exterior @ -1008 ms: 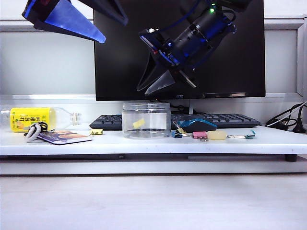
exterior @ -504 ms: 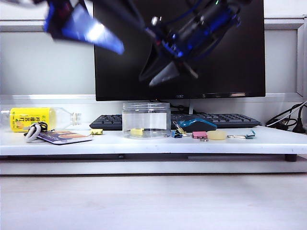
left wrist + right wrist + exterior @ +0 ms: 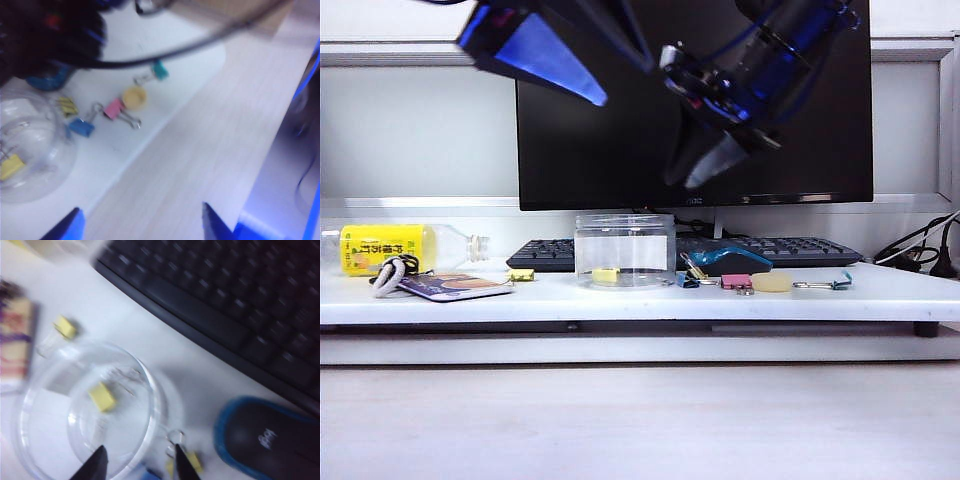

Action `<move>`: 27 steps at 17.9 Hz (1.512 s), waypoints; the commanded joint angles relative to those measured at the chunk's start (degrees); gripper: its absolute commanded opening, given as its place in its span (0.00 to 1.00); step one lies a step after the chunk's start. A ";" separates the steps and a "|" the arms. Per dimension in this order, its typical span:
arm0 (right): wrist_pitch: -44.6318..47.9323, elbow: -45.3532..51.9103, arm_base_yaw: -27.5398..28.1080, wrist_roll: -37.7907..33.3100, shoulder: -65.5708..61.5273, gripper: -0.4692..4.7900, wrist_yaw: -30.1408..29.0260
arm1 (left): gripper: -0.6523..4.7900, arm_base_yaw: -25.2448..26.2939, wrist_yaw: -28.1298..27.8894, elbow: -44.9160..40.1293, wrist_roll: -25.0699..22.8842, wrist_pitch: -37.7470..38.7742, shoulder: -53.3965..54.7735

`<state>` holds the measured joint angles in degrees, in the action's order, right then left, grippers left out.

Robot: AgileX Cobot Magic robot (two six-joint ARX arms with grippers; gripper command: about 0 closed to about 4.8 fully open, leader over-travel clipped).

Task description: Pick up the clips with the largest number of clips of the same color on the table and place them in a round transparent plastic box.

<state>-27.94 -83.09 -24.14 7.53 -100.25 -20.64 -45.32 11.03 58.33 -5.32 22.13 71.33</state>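
- One pale-yellow clip [image 3: 606, 274] lies on the floor of the round transparent plastic box [image 3: 625, 250], which stands on the white shelf [image 3: 620, 300] in front of the keyboard [image 3: 770, 247].
- A second yellow clip [image 3: 522, 274] sits on the shelf left of the box; a third [image 3: 192, 461] lies just beside the box near the blue mouse [image 3: 730, 260].
- The right gripper [image 3: 705, 165] hangs above and right of the box, fingers apart, holding nothing.
- The left gripper [image 3: 590, 70] is high on the left, spread wide and empty.

Exterior camera faces the shelf level; both wrist cameras look down, sharing the round transparent plastic box [image 3: 625, 250].
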 commanded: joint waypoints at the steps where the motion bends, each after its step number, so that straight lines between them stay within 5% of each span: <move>1: -0.81 -0.17 1.07 2.60 0.17 0.42 0.85 | 0.70 -3.28 -4.66 3.02 -3.85 4.59 2.69; 12: -3.45 -0.09 1.29 8.81 -3.76 0.50 2.69 | 0.70 -5.29 -1.88 8.22 -5.35 5.79 4.11; 27: -3.93 -0.02 1.88 10.34 -5.55 0.55 2.47 | 0.70 -11.15 -13.40 8.70 -10.38 7.82 7.61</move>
<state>-32.21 -82.85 -22.24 17.65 -106.08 -17.78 -56.27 -2.22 66.61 -15.53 30.65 79.09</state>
